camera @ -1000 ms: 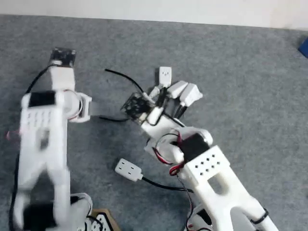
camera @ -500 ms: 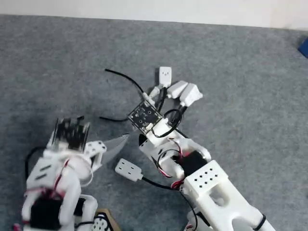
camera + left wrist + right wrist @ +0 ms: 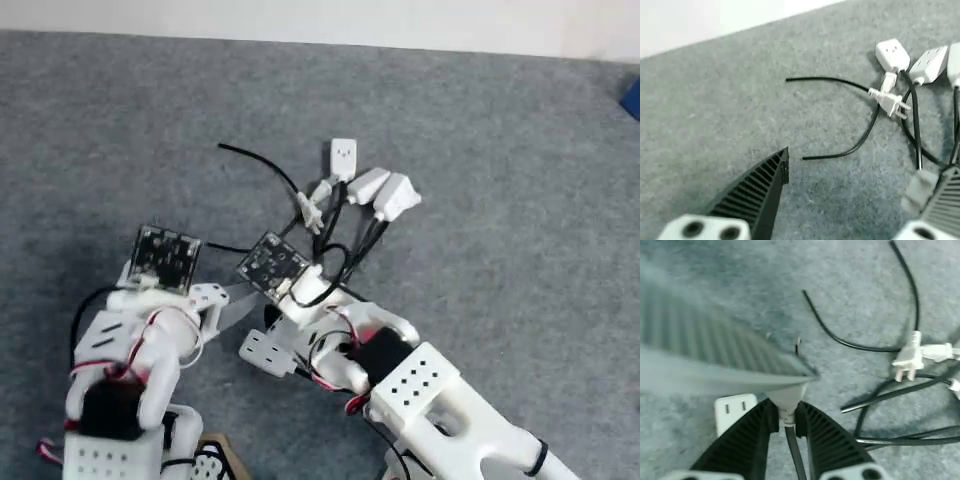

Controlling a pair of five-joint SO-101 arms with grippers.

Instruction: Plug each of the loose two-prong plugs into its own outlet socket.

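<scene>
On my right wrist feed a blurred grey shape [image 3: 715, 355] crosses the frame and covers the front of the white cord end [image 3: 786, 399], so I can't tell whether it carries prongs. The right gripper [image 3: 786, 411] is clenched on that cord end. Its black lead runs back between the fingers, and an outlet socket [image 3: 734, 412] sits just beside one fingertip. The left gripper [image 3: 868, 162] hangs spread wide, holding nothing. A loose plug [image 3: 891, 101] lies on the grey mat [image 3: 715, 100] beyond it, prongs bare, near another white socket [image 3: 892, 54].
</scene>
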